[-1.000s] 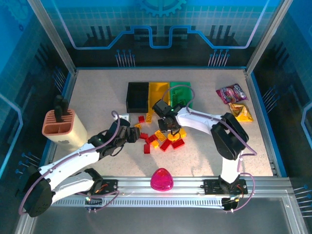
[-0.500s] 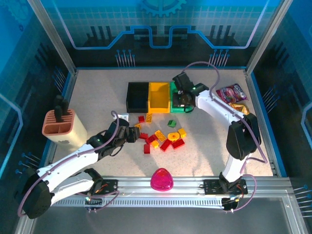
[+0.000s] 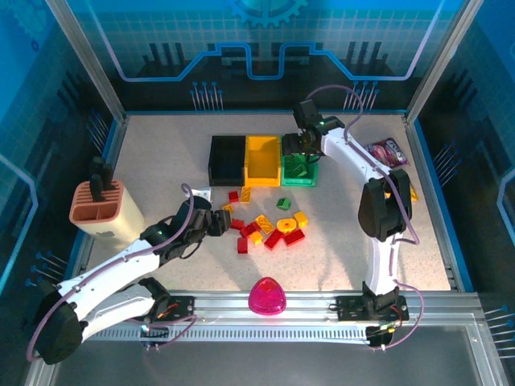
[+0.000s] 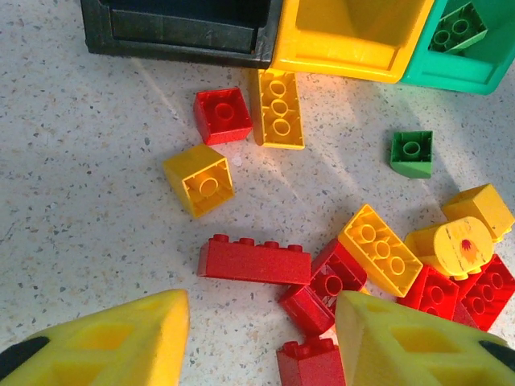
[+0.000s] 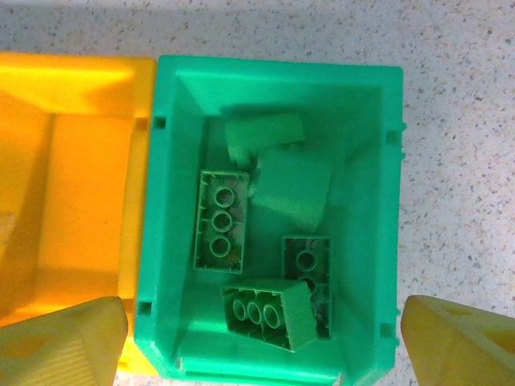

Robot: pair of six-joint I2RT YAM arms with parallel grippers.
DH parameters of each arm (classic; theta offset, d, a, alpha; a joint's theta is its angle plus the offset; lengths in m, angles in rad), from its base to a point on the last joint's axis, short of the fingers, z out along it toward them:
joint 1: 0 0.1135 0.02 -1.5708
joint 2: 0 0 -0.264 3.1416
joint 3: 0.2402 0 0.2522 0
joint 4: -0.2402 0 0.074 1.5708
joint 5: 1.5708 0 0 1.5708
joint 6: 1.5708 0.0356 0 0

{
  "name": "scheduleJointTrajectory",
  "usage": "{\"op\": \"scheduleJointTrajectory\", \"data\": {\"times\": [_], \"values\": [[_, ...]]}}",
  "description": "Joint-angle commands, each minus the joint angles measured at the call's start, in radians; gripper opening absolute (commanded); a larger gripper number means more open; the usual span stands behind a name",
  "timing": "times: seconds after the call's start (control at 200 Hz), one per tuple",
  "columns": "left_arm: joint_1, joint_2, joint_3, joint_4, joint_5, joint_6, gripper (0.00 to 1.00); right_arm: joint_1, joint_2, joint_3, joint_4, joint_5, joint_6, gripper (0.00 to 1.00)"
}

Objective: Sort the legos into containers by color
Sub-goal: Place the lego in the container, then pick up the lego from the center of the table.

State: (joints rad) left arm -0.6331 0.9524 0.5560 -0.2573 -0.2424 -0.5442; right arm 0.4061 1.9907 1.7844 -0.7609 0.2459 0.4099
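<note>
While the right gripper (image 5: 265, 342) is hanging with its jaws spread wide and empty over the green rectangular plastic bin (image 5: 362, 161), which is sitting against the yellow plastic bin (image 5: 80, 177) toward the far side of the speckled table (image 4: 72, 161), the left gripper (image 4: 257, 346) is hovering low above the loose pile, its yellow fingers (image 4: 105, 342) standing apart with nothing pinched between them. Several green studded bricks (image 5: 220, 221) are lying in the green bin, the longest one hollow underside up with its long axis running along the bin's length. In front of the black plastic bin (image 4: 185, 32) the unsorted pieces are resting on the table. A long red studded brick (image 4: 254, 260) is lying nearest the left fingers, its long axis running across the wrist view and its row of studs facing the bins, so it seems to be tipped on its side. A long yellow studded brick (image 4: 279, 108) is pointing its length at the yellow bin, just beside it, and a small green brick (image 4: 412, 153) is sitting apart to the right. These bricks are probably handling as light, rigid, smooth-walled pieces that may be slipping or twisting, so the jaws are best closing across the short width, on the flat side walls near mid-length, rather than on the studs.
</note>
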Motion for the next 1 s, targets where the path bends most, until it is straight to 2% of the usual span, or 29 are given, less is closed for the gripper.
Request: {"op": "scheduleJointTrajectory", "data": {"times": [0.0, 0.22, 0.465, 0.725, 0.82, 0.996], "values": [[-0.004, -0.017, 0.009, -0.018, 0.018, 0.015, 0.54, 0.039, -0.092, -0.082, 0.016, -0.007, 0.0, 0.88], [0.007, 0.095, 0.131, -0.027, 0.069, 0.061, 0.6, 0.088, -0.258, -0.332, 0.151, -0.065, 0.027, 0.87], [0.027, 0.444, 0.42, -0.164, 0.157, 0.124, 0.6, 0.093, -0.413, -0.552, 0.227, -0.077, 0.056, 0.85], [0.039, 0.75, 0.667, -0.285, 0.103, 0.159, 0.59, 0.059, -0.562, -0.709, 0.264, -0.092, 0.066, 0.85], [0.043, 0.826, 0.733, -0.332, 0.052, 0.162, 0.59, 0.041, -0.605, -0.755, 0.283, -0.105, 0.067, 0.84], [0.058, 0.919, 0.803, -0.363, 0.031, 0.172, 0.59, 0.017, -0.645, -0.794, 0.285, -0.114, 0.063, 0.84]]}}
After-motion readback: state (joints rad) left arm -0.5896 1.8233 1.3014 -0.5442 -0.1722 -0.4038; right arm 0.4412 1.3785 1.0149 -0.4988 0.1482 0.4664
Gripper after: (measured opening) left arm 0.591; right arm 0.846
